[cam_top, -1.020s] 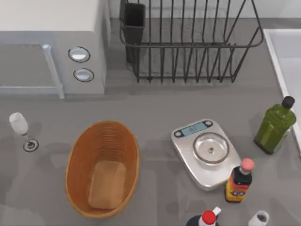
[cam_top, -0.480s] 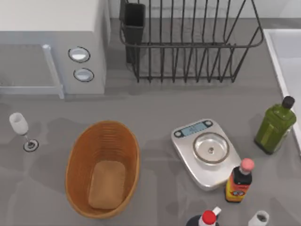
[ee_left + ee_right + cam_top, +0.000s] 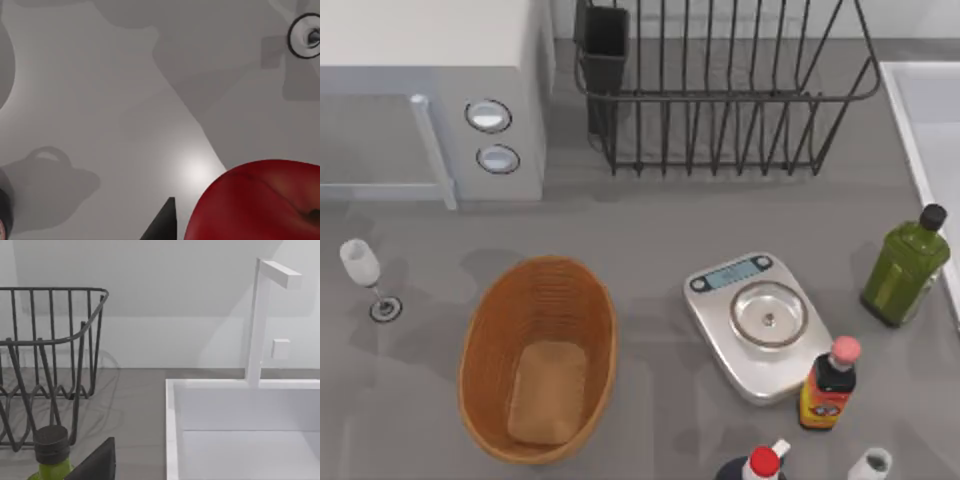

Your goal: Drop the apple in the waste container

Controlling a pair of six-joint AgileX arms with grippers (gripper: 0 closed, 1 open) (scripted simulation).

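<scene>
**Apple at the left gripper; basket open on the left half of the table**

From my left wrist camera, the apple (image 3: pixel 260 200) sits closest to the lens, glossy red, with a dark finger (image 3: pixel 162 222) of my left gripper just beside it. I cannot tell whether the fingers are pressed on the fruit or how wide they stand. Beyond the apple lies bare grey table (image 3: pixel 125 100), crossed by soft shadows, and farther off the round foot of the wine glass (image 3: pixel 305 37).

From my right wrist camera, a dark finger (image 3: pixel 97 462) of my right gripper shows nearest the lens; I cannot tell how far that pincer is parted, and I see nothing in it. Just past it is the black cap of the green bottle (image 3: pixel 50 447), then the black wire rack (image 3: pixel 50 365), the white sink (image 3: pixel 240 435) and its white tap (image 3: pixel 262 320) against the wall.

In the top view, the waste container (image 3: pixel 485 340) stands on the left half of the table, upright, its tan base bare. The wine glass (image 3: pixel 362 270) is near its left. To its right sits a silver scale (image 3: pixel 760 325), with a pink-capped bottle (image 3: pixel 830 385) touching or just beside the scale's corner. The green bottle (image 3: pixel 903 268) stands at the right edge. Farthest back are the microwave (image 3: pixel 430 100), the wire rack (image 3: pixel 720 90) and a tall black cup (image 3: pixel 605 50) at the rack's left end.
</scene>
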